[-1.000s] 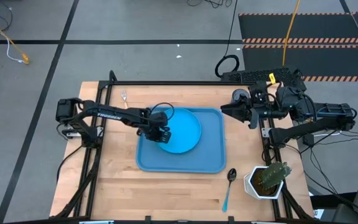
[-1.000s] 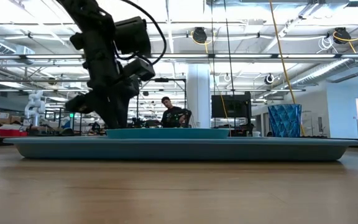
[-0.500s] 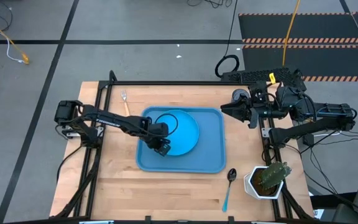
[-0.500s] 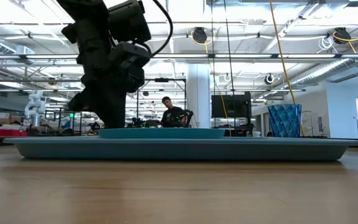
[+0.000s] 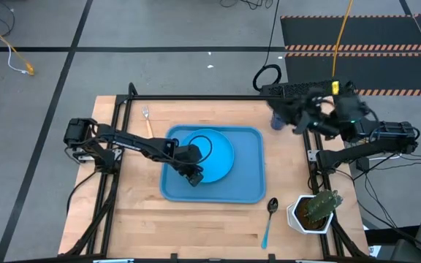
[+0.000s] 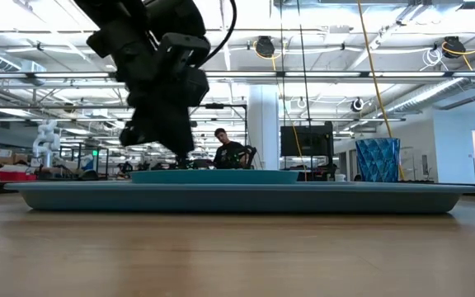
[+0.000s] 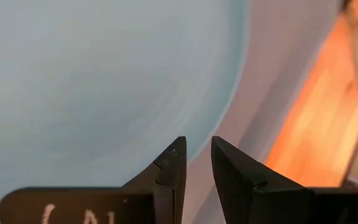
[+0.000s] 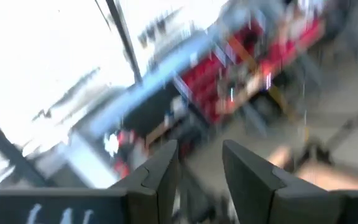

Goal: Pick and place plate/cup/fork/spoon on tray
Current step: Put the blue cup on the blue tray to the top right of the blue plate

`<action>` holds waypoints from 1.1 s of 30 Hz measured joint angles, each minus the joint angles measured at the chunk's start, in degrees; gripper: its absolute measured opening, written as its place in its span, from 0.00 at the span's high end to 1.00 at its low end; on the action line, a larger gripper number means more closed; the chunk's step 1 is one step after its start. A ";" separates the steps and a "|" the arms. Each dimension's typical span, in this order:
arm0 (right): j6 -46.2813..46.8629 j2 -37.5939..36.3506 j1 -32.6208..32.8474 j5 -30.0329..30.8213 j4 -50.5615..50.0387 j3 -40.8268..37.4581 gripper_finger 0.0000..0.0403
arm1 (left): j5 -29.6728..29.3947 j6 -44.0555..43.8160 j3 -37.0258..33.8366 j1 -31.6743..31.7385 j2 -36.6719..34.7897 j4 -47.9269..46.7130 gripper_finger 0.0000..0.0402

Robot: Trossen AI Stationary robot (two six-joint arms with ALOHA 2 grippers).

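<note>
Since the earlier frames the left gripper point(image 5: 194, 177) had moved slightly nearer and to the right at the plate's left side and lifted a little, while the right arm had swung from facing the tray to a blurred pose at the table's far right corner. Nearest the left jaws, the plate point(image 5: 209, 153) lay flat on the tray point(image 5: 251, 186), its rim curving just ahead of the fingertips in the left wrist view; the fingers point(image 7: 174, 163) stood slightly apart with only a narrow gap, clamped on nothing. Judging by that, the plate looked placed and the step in hand was a retreat: it would be done well by rising straight clear of the rim before travelling sideways, so the plate is not nudged out of the tray. Being round, the plate had no long axis. Beyond the jaws to the far left, the fork point(image 5: 148, 119) lay on the bare wood outside the tray, tines pointing to the far edge, handle running back toward the near side, so a grasp across the handle would suit. Just off the tray's near right corner, the spoon point(image 5: 270, 220) lay near the cactus pot point(image 5: 313, 212), bowl toward the far side, light blue handle pointing at the near edge. Farthest, the cup point(image 5: 277, 120) stood by the right gripper point(image 5: 296, 119), whose fingers were apart and empty in its wrist view.
</note>
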 joint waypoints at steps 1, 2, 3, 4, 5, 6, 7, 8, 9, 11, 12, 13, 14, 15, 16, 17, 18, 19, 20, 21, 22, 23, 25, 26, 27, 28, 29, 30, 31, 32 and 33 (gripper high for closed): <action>-2.85 0.02 -0.19 1.85 2.23 0.00 0.70 | 0.11 0.03 0.00 0.27 0.00 1.48 0.81; -5.42 0.02 -0.40 4.94 4.24 0.00 0.70 | 0.14 0.03 0.00 0.53 -0.01 2.83 0.81; -6.70 0.08 -0.64 8.42 5.50 0.00 0.70 | 0.16 0.03 0.00 0.88 -0.02 4.06 0.81; -7.00 0.22 -0.93 12.28 5.58 0.02 0.70 | 0.30 -0.01 0.00 1.32 -0.04 5.26 0.81; -7.11 0.51 -1.25 16.18 4.94 0.01 0.70 | 0.51 -0.09 0.00 1.78 -0.37 6.31 0.81; -7.71 0.69 -1.62 18.54 3.83 0.01 0.70 | 1.12 0.07 -0.04 2.39 -1.16 7.24 0.81; -8.73 0.95 -2.00 19.91 2.28 0.01 0.70 | 2.23 0.79 -0.09 2.92 -2.05 8.71 0.81; -9.42 1.33 -2.34 20.02 0.27 0.00 0.70 | 3.51 1.65 -0.06 3.54 -3.00 11.23 0.81; -9.57 1.72 -2.80 19.92 -2.02 0.00 0.70 | 4.37 2.53 0.04 4.08 -4.29 13.00 0.81; -8.23 2.76 -3.29 19.54 -9.14 0.54 0.71 | 5.07 3.35 -0.04 5.08 -7.84 13.87 0.81; -6.86 3.35 -3.70 18.44 -13.99 1.50 0.72 | 4.74 3.72 -0.04 5.52 -9.90 14.99 0.81; -5.40 4.38 -4.33 16.81 -18.85 2.79 0.73 | 3.43 4.48 -0.02 5.92 -12.12 15.39 0.81; -4.05 5.63 -5.00 14.79 -24.10 4.17 0.74 | 1.92 5.61 -0.02 6.30 -14.49 15.03 0.81; -2.67 6.92 -5.88 12.49 -29.15 5.87 0.75 | 0.14 7.13 -0.02 6.56 -16.96 14.72 0.81; -1.64 8.21 -6.93 10.11 -33.55 7.72 0.76 | -1.71 8.83 0.02 6.70 -19.12 14.65 0.81; -1.00 9.78 -8.11 7.38 -37.72 9.59 0.78 | -3.27 10.54 0.07 6.90 -21.37 13.73 0.81; -0.70 11.46 -9.50 4.32 -41.62 11.40 0.79 | -4.57 12.20 0.04 7.14 -23.60 11.87 0.81; -0.63 13.12 -11.00 1.26 -44.99 13.18 0.80 | -5.65 13.77 0.04 7.37 -25.79 10.18 0.81; -0.70 14.88 -12.49 -1.57 -47.97 14.99 0.81 | -7.18 15.25 0.05 7.64 -27.83 8.46 0.81; -0.92 16.69 -13.96 -3.95 -50.65 16.64 0.81 | -8.97 16.58 0.16 8.01 -29.78 5.63 0.81; -1.32 18.51 -15.32 -6.08 -52.86 18.34 0.82 | -11.33 18.01 0.63 8.35 -31.92 0.87 0.81; -1.82 20.10 -16.56 -7.48 -54.52 20.08 0.82 | -14.28 19.54 1.38 8.64 -33.56 -4.65 0.81; -2.77 22.66 -19.02 -9.27 -56.97 23.15 0.83 | -20.54 22.44 3.32 9.27 -35.58 -14.73 0.81; -3.27 23.71 -20.12 -10.04 -58.09 24.48 0.83 | -23.12 23.68 4.04 9.76 -36.19 -19.21 0.81; -3.50 24.77 -21.13 -10.25 -59.27 25.62 0.83 | -25.15 24.67 4.50 10.47 -36.50 -22.73 0.81; -3.53 25.78 -22.13 -10.27 -60.61 26.60 0.83 | -26.31 25.46 4.68 11.31 -36.61 -24.93 0.81; -3.29 26.64 -23.21 -10.22 -62.26 27.34 0.83 | -26.70 25.81 4.72 12.30 -36.50 -26.43 0.81; -2.98 27.49 -24.29 -10.26 -64.00 27.83 0.83 | -26.81 25.99 4.66 13.24 -36.16 -28.12 0.81; -2.43 28.32 -25.42 -10.43 -65.79 28.28 0.83 | -26.54 26.01 4.42 14.17 -35.48 -29.74 0.81; -1.85 28.86 -26.55 -10.52 -67.53 28.57 0.83 | -25.62 26.11 4.11 15.04 -34.57 -31.10 0.81; -1.59 29.33 -27.76 -11.45 -69.73 28.65 0.83 | -24.67 26.10 3.71 15.87 -33.33 -32.01 0.81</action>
